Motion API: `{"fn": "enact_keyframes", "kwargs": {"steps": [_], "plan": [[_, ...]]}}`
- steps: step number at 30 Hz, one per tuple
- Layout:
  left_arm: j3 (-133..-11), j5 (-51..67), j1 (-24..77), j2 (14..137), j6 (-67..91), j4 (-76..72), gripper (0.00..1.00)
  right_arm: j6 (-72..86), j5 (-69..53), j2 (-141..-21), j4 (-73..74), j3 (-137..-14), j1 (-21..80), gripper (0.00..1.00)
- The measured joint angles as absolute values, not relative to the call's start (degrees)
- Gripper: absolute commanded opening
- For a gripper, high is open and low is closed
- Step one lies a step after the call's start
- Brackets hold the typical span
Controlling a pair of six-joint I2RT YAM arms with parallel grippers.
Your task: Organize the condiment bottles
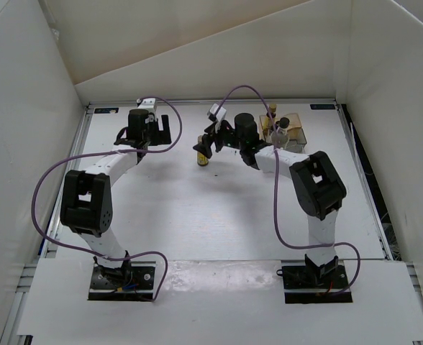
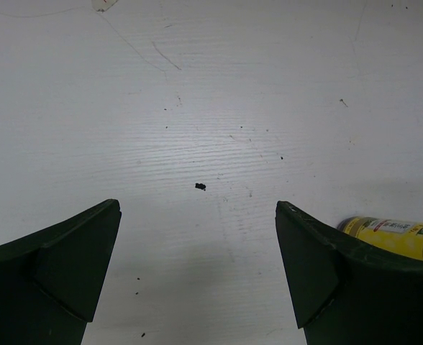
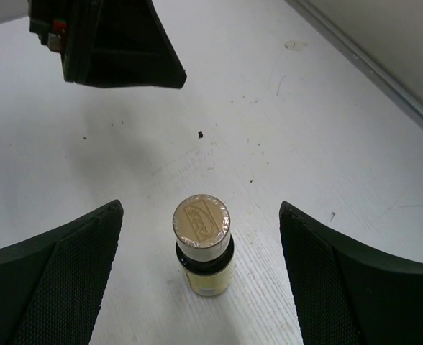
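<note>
Work here hinges on one small yellow-amber bottle (image 3: 204,277), which stands upright on the white worktop (image 1: 197,215). It is well apart from the clear plastic box (image 1: 300,135) at the far right, where the other bottles (image 1: 278,133) cluster; whether each sits inside the box is too small to tell. The right end effector (image 3: 199,208) is spread fully wide with the bottle centred between its fingers, touching neither and holding nothing. I judge that this lines it up for a squeeze on the body below the cap (image 3: 201,221). That cap is a flat, round, silvery disc with an embossed mark, over a dark neck and a smooth, pale-yellow cylinder that probably handles slick. The finger pads (image 3: 75,287) show a fine mesh texture suited to gripping it. The left end effector (image 2: 197,204) hovers open and empty over lightly scuffed worktop, out of the way.
</note>
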State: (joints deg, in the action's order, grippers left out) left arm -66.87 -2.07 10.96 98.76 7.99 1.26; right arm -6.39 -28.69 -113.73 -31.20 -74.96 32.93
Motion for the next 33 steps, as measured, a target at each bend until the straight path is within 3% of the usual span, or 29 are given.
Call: {"fn": "enact_keyframes", "kwargs": {"steps": [26, 30, 33], "plan": [[-66.87, -0.95, 9.47, 98.76, 8.62, 1.26, 1.0, -4.69, -28.88, -121.71, -28.36, -82.74, 32.97, 0.86], [-66.87, -0.91, 9.47, 98.76, 8.67, 1.26, 1.0, -4.08, -29.08, -122.26, -28.38, -83.18, 32.84, 0.74], [-66.87, -0.89, 9.47, 98.76, 8.67, 1.26, 1.0, -3.53, -29.23, -122.34, -28.4, -83.2, 32.73, 0.54]]}}
